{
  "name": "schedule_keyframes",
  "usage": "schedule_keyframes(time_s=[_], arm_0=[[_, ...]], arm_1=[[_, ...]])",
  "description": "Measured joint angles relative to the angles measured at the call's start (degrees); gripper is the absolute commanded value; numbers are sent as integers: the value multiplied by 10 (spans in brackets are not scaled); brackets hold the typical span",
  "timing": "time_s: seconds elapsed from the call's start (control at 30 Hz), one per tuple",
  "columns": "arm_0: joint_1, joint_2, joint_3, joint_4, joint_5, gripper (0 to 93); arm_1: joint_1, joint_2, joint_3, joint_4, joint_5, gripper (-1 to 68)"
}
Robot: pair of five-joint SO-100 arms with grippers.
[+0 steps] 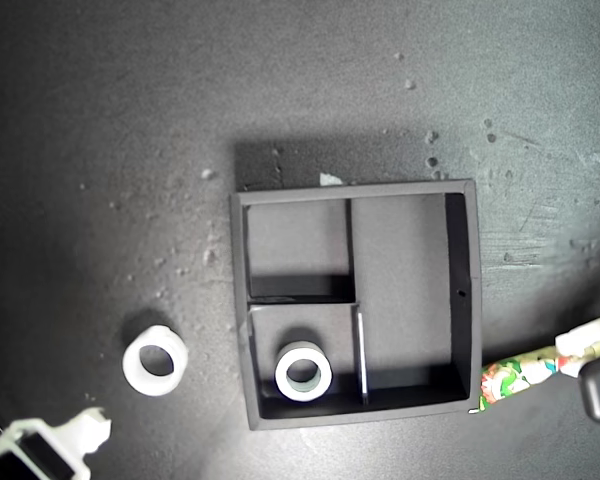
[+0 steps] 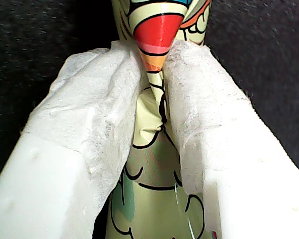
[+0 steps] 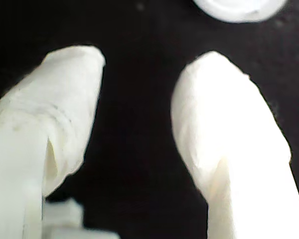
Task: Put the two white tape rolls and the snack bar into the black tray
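Black tray (image 1: 463, 300) sits mid-surface (image 1: 100, 120). One white tape roll (image 1: 303, 372) is already in the tray's square compartment nearest the camera edge, flat, hole up. The other white tape roll (image 1: 156, 361) lies on the surface outside the tray, off its wall on the exterior view's left.

Snack bar (image 1: 520, 376) lies just off the tray's corner on the exterior view's right. My first gripper (image 2: 157, 107) has its padded jaws pinched shut on the wrapper, likely gripped near one end so the bar can be swung over the long compartment.

My second gripper (image 3: 134, 119) is near the loose roll with jaws apart and nothing between them, probably lining up to take it; the roll's edge (image 3: 237, 10) shows just beyond the tips.
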Motion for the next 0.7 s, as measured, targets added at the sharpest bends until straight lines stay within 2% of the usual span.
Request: schedule_keyframes(time_s=[0.17,0.27,0.4,0.47,0.7], arm_0=[[2,4,66,-48,-28,116],[1,12,123,-93,-30,119],[-7,13,181,-139,-24,126],[-18,13,199,-148,-24,132],[-62,-23,216,-187,8,143]], arm_1=[[14,17,-13,66,163,-6],[15,18,-65,151,190,-6],[55,18,-199,322,85,-7],[79,18,-251,378,19,-7],[149,18,-397,412,-283,-7]])
